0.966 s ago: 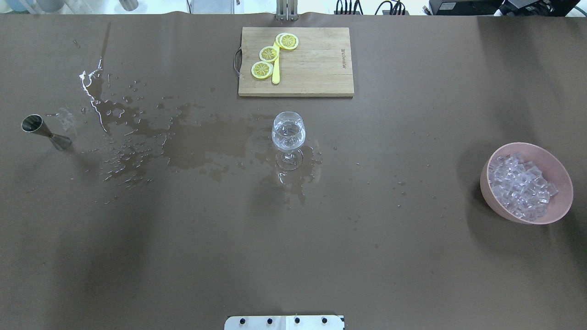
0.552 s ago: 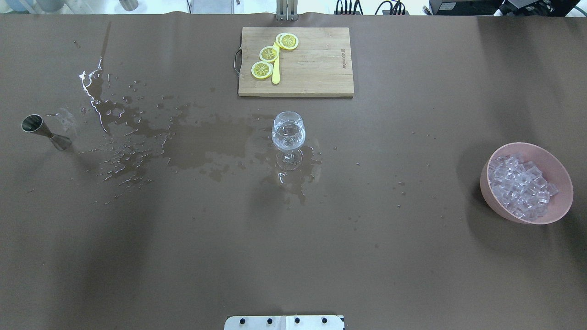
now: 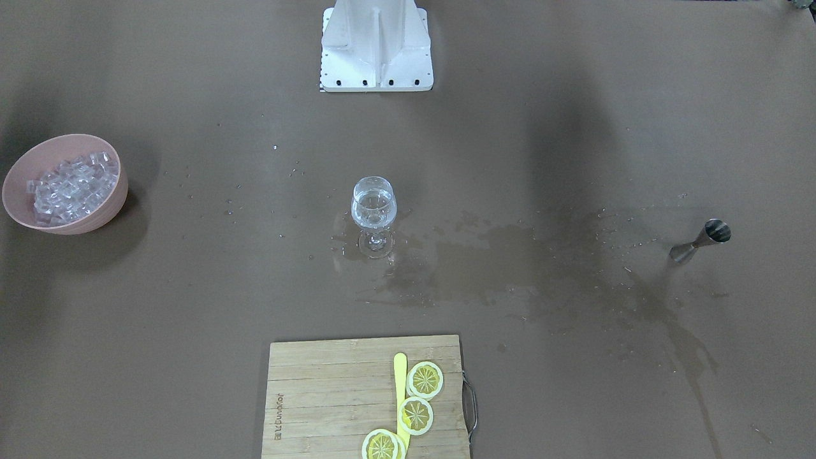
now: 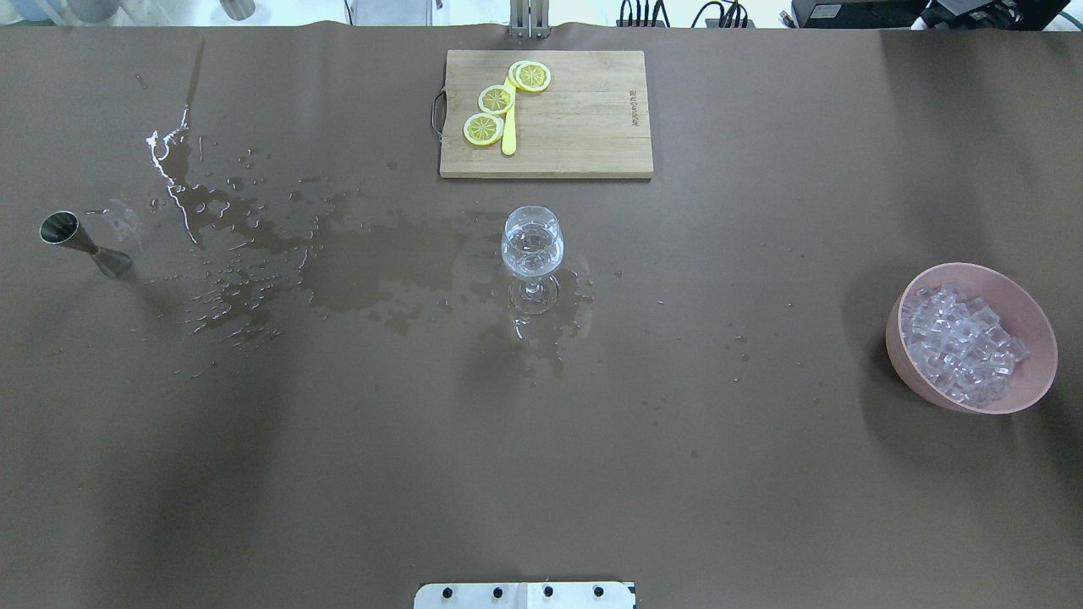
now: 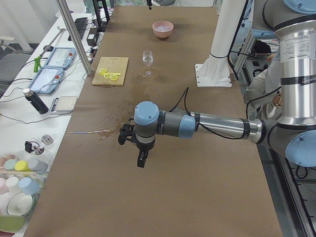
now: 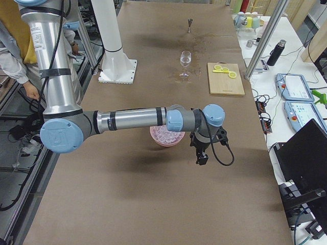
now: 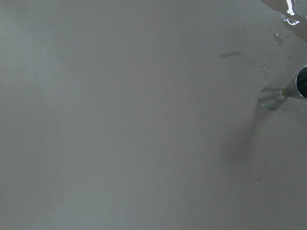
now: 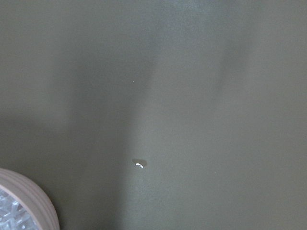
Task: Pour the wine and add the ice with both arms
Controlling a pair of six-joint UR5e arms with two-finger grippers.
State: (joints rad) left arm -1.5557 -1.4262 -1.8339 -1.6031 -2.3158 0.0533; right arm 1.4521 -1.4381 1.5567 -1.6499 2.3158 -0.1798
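left arm stretched level, left gripper pointing down; right arm same, right gripper down; both grippers empty, whether open or closed unclear.

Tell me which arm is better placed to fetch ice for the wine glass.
Right, I think. The pink bowl of ice stands on the robot's right, and the right gripper hangs close beside it. The left gripper is at the opposite end, near the jigger.
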